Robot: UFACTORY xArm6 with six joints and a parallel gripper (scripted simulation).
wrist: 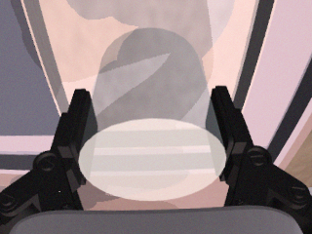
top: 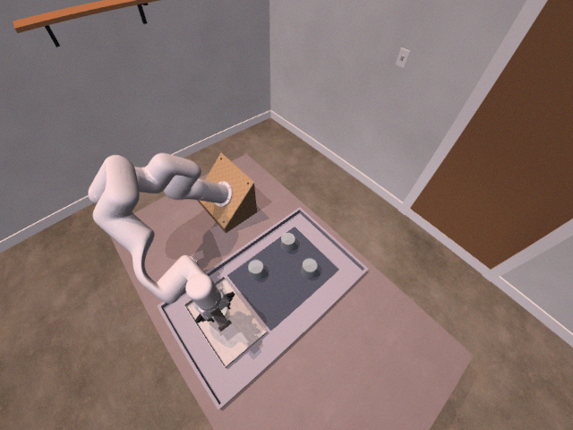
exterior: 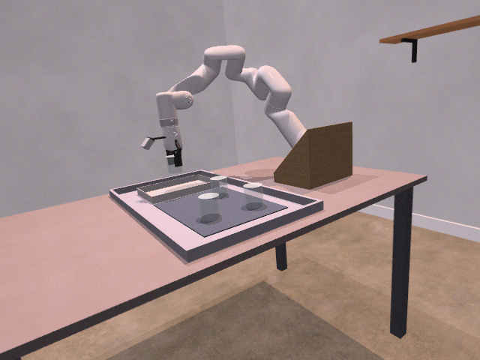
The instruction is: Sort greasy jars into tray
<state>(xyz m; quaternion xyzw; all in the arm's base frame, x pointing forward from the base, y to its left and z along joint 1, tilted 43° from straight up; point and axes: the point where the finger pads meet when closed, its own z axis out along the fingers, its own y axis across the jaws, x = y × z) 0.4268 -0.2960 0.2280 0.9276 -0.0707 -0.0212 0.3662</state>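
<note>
Because it may be greasy, the clear glass jar wants a level grip; the black two-fingered gripper, fairly wide, clasps its sides.
</note>
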